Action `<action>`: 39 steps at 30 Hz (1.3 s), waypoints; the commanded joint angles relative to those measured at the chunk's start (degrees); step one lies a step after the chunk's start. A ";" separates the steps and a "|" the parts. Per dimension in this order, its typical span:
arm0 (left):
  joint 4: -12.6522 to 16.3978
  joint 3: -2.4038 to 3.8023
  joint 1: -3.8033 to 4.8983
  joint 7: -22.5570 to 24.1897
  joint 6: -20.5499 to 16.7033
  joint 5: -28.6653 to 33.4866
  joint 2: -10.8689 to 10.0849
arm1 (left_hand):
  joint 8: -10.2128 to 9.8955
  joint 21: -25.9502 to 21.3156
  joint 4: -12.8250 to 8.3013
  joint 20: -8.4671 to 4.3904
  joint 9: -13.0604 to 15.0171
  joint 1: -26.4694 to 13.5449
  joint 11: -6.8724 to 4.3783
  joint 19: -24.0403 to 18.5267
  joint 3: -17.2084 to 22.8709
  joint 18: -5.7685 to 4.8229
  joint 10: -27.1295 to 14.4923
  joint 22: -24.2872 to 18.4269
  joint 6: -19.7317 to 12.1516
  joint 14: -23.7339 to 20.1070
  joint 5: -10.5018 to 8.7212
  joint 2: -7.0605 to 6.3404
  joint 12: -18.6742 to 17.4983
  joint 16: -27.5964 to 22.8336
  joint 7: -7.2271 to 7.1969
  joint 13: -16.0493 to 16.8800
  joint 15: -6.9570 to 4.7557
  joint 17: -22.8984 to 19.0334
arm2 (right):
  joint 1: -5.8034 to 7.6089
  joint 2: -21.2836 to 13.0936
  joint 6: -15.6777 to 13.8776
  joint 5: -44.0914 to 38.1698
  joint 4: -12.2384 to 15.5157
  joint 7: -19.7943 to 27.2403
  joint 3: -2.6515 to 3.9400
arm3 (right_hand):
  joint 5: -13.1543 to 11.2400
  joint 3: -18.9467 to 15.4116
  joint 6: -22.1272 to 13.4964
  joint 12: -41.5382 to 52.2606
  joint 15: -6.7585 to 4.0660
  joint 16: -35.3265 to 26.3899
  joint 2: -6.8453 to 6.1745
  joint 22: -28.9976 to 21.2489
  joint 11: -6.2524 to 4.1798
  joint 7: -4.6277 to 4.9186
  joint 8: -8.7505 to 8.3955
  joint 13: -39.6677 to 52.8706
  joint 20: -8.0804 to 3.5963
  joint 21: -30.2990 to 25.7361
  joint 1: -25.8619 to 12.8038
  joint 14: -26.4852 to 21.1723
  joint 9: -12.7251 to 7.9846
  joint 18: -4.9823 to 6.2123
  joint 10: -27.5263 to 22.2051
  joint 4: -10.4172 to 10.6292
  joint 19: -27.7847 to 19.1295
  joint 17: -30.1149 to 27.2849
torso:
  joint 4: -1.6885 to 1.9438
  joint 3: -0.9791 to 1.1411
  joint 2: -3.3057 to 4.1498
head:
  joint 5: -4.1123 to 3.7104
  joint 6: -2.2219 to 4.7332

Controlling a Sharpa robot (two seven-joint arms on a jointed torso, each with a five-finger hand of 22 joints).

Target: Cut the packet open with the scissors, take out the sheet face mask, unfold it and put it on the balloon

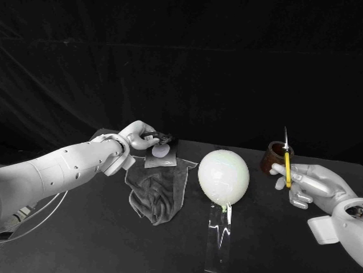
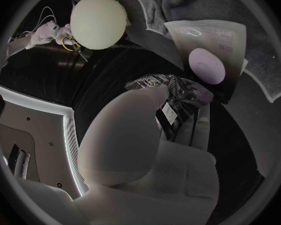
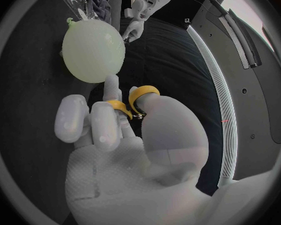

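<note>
Head view shows the left hand [image 1: 137,137] raised at the far left of the black bench [image 1: 75,233], its fingers [image 1: 155,136] clamped on the top edge of the packet [image 1: 166,161], which hangs just above the bench by a separate sheet with a pale lilac oval [image 1: 160,151] on its face. Directly below and in front of the packet a crumpled grey cloth [image 1: 159,196] lies flat on the bench. Just beside the cloth, towards the middle, the pale balloon [image 1: 223,176] stands knot-down on a clear stand [image 1: 218,233]. Well apart from it, on the other side, the right hand [image 1: 311,186] has its fingers closed around the yellow handles of the scissors [image 1: 287,164]; the blades lie together and point straight up. A brown cup [image 1: 272,160] stands just behind the scissors. The left wrist view has the packet [image 2: 209,47] close beyond the left hand [image 2: 137,155], with the balloon [image 2: 98,21] farther off and the grey cloth [image 2: 197,5] beyond the packet. The right wrist view shows the yellow loops of the scissors [image 3: 139,96] threaded on the fingers of the right hand [image 3: 125,145], the balloon [image 3: 92,47] near ahead, and the left hand [image 3: 137,12] far across the bench.
</note>
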 commanded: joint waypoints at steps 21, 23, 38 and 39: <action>15.83 1.05 10.84 1.94 -3.74 31.96 -1.36 | 1.33 3.62 -2.84 -0.51 2.10 -3.53 -1.29 4.34 0.53 0.76 4.80 1.38 -0.10 4.04 0.12 0.75 0.98 1.99 -0.93 0.04 -1.46 1.38 | 3.55 8.77 3.81 6.49 -11.25 11.41 0.27 | 0.34 3.89 1.73 -1.44 0.33 -0.20 3.20 -0.15 -4.09 0.64 -5.50 -0.39 0.49 -1.53 7.74 0.30 -5.85 1.11 9.79 -5.66 -1.29 -0.14 | -0.14 0.25 -1.88 | -4.01 4.66; 16.83 1.09 10.85 2.50 -3.29 36.03 -1.26 | 1.36 3.97 -3.03 -0.57 2.16 -3.74 -1.30 4.52 0.53 0.83 4.92 1.57 -0.11 4.12 0.12 0.90 0.88 1.99 -0.92 0.02 -1.48 1.44 | 3.61 9.45 3.91 7.47 -12.09 11.78 0.28 | 0.37 4.19 2.62 -1.49 0.32 0.01 2.71 0.24 -4.14 0.59 -6.08 -0.39 0.52 -1.10 7.79 0.42 -6.68 1.03 10.02 -6.16 -1.00 0.10 | -0.15 0.27 -1.86 | -4.50 4.95; 21.28 1.17 7.70 9.86 6.85 55.13 -0.56 | 1.41 5.52 -3.77 -0.56 2.94 -5.31 -1.11 3.99 0.53 0.65 5.07 2.49 -1.09 4.01 0.11 3.01 0.11 1.62 -0.78 0.00 -1.36 1.74 | 3.53 13.03 4.45 12.48 -15.14 12.16 0.30 | 0.22 3.46 8.98 30.40 -0.67 10.00 -0.33 7.62 -5.29 -0.66 -8.96 24.59 -0.35 8.43 7.42 3.62 -10.83 -1.15 14.59 -9.20 5.51 11.94 | -0.09 0.26 -1.74 | -8.78 6.30; 21.43 1.17 7.44 10.07 7.35 55.59 -0.47 | 1.40 5.85 -3.96 -0.61 3.11 -5.45 -1.08 4.11 0.43 0.73 4.95 2.66 -1.37 4.12 0.11 3.28 0.02 1.64 -0.73 0.01 -1.38 1.82 | 3.52 13.22 4.53 12.62 -15.24 12.18 0.30 | 0.21 3.40 9.10 30.93 -0.66 10.13 -0.40 7.72 -5.30 -0.67 -9.03 25.00 -0.35 8.54 7.45 3.63 -10.90 -1.18 14.56 -9.35 5.57 12.08 | -0.10 0.26 -1.73 | -8.98 6.34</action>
